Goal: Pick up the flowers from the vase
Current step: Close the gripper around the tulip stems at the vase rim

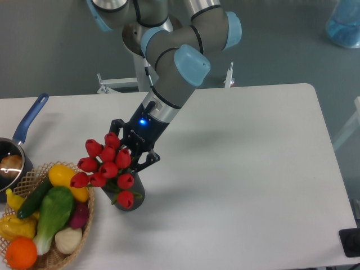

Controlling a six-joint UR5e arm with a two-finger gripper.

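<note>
At your left, the bunch of red closed tulip buds on green stems [107,166] leans left over the wicker basket of colourful vegetables [45,216], its stems down in the short matte dark grey vase [132,197] on the white tabletop [247,169]. The black two-finger gripper [135,157] sits just right of the bunch, on its upper side, reaching down-left across the stems. You cannot tell whether it pinches the stems; the buds hide its fingertips.

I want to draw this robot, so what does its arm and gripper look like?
The arm is made of fat round grey tubes joined by light blue caps. Near its end it turns black, with a silver ring and a small glowing blue light. The gripper is black, with angular metal fingers.
</note>
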